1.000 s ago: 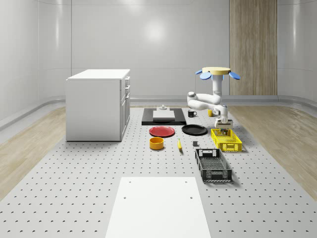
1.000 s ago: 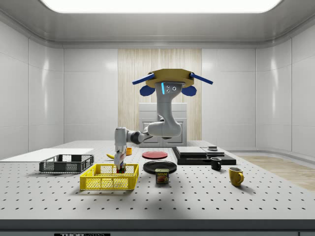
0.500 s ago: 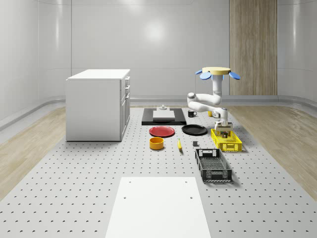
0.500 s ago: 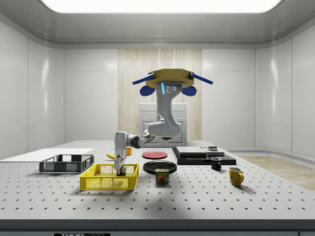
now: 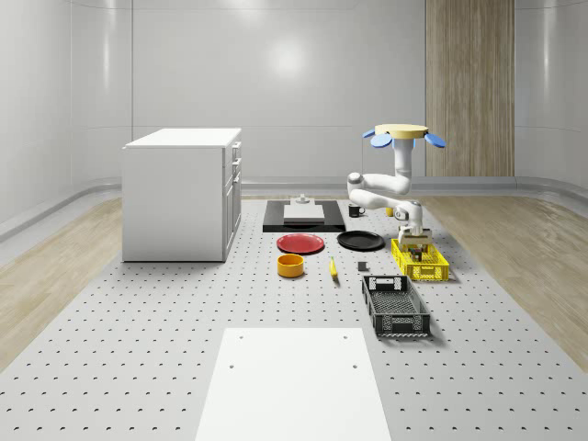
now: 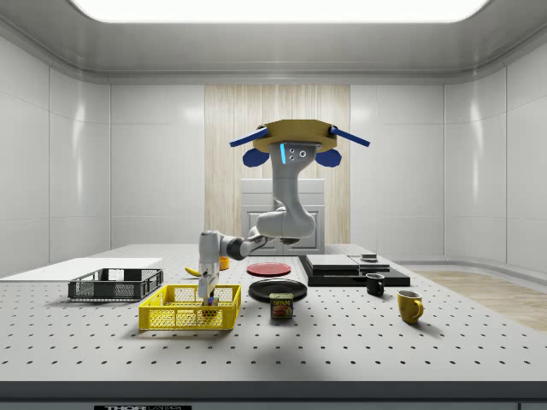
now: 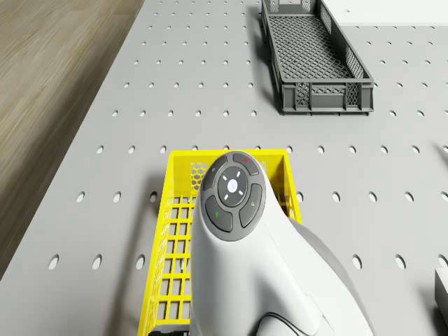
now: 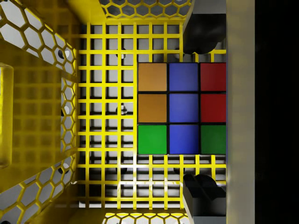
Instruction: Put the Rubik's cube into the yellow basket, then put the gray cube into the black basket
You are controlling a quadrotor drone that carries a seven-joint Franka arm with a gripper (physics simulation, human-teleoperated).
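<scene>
Jaws (image 8: 198, 109) astride Rubik's cube (image 8: 182, 108), inside yellow basket (image 8: 42, 93)

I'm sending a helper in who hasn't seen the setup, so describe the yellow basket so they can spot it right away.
On the big perforated table, find the hovering drone, whose white arm reaches down into the yellow basket. It is a bright yellow mesh crate with the Rubik's cube inside. The crate beside it, the black basket, has the same shape but is dark.
</scene>
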